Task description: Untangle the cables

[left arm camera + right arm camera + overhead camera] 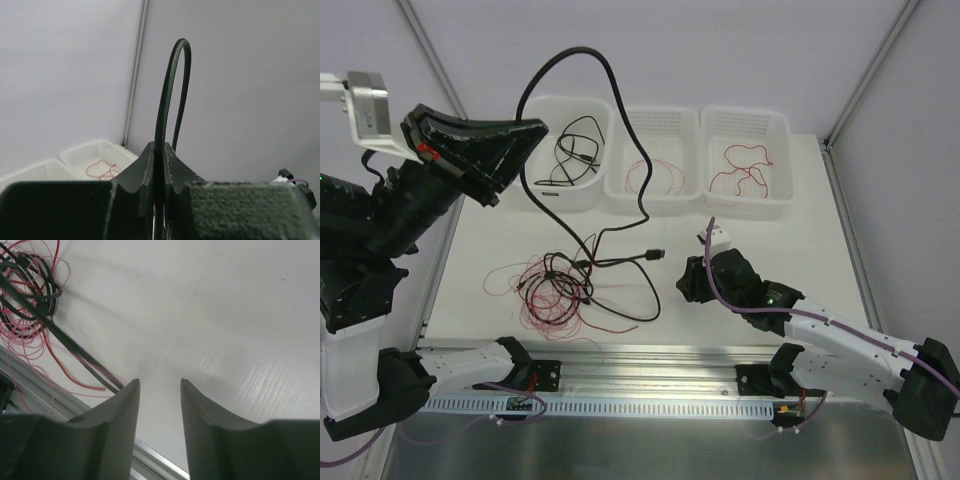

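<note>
A tangle of black and red cables [555, 285] lies on the white table, front left. My left gripper [534, 131] is raised high and shut on a thick black cable [570, 55]. That cable loops up above the gripper and hangs down into the tangle. In the left wrist view the black cable [167, 100] runs up between the closed fingertips of my left gripper [159, 150]. My right gripper [686, 283] is open and empty, low over the table just right of the tangle. In the right wrist view my right gripper [160, 385] faces bare table, with the tangle [30, 295] at upper left.
Three white bins stand at the back: the left bin [552, 108] holds black cables, the middle bin [658, 118] fine pinkish-red wire, the right bin [745, 118] red wire. A black plug end [655, 254] lies on the table. A metal rail [650, 360] runs along the near edge.
</note>
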`<action>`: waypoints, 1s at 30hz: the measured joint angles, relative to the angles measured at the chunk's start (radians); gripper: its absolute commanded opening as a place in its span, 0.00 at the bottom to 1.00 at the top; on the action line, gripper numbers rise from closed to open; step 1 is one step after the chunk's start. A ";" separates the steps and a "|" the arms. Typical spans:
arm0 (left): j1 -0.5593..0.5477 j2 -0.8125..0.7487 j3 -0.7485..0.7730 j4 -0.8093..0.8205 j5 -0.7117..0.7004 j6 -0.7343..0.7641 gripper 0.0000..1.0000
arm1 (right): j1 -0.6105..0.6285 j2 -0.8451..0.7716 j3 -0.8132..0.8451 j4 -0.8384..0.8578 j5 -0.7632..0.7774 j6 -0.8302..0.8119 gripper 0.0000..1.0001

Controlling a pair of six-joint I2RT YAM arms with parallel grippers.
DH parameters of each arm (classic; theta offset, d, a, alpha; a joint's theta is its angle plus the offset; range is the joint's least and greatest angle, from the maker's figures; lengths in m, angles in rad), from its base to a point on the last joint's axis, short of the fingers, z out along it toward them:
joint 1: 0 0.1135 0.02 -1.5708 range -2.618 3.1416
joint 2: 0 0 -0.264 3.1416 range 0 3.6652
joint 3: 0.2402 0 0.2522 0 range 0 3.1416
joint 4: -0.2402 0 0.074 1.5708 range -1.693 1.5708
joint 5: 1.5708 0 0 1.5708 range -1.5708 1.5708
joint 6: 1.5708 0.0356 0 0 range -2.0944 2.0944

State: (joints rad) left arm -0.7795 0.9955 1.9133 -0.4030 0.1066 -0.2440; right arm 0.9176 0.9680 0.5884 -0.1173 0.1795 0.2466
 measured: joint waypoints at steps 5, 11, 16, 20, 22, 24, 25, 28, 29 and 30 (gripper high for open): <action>0.000 0.167 0.287 0.007 0.047 0.000 0.00 | 0.000 -0.122 -0.031 -0.012 -0.055 -0.025 0.66; 0.000 0.223 0.361 0.019 0.089 -0.017 0.00 | 0.000 -0.158 0.042 0.085 -0.154 -0.092 0.69; 0.000 0.195 0.310 0.013 0.096 -0.038 0.00 | 0.000 0.023 0.187 0.238 -0.284 -0.123 0.69; 0.000 0.174 0.296 0.014 0.096 -0.043 0.00 | 0.005 0.150 0.211 0.336 -0.391 -0.107 0.69; 0.000 0.163 0.286 0.016 0.095 -0.042 0.00 | 0.014 0.173 0.192 0.349 -0.427 -0.098 0.69; 0.000 0.148 0.270 0.018 0.094 -0.042 0.00 | 0.034 0.173 0.166 0.349 -0.452 -0.096 0.69; 0.000 0.142 0.264 0.019 0.094 -0.042 0.00 | 0.042 0.173 0.160 0.345 -0.457 -0.095 0.69; 0.000 0.127 0.244 0.023 0.094 -0.042 0.00 | 0.067 0.178 0.142 0.346 -0.474 -0.093 0.64; 0.000 0.124 0.238 0.024 0.093 -0.042 0.00 | 0.073 0.184 0.136 0.350 -0.476 -0.092 0.59; 0.000 0.121 0.233 0.024 0.092 -0.041 0.00 | 0.077 0.193 0.129 0.353 -0.477 -0.091 0.43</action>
State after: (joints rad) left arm -0.7795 1.1164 2.1460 -0.3790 0.1986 -0.2852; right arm 0.9943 1.1606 0.7177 0.2359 -0.2974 0.1558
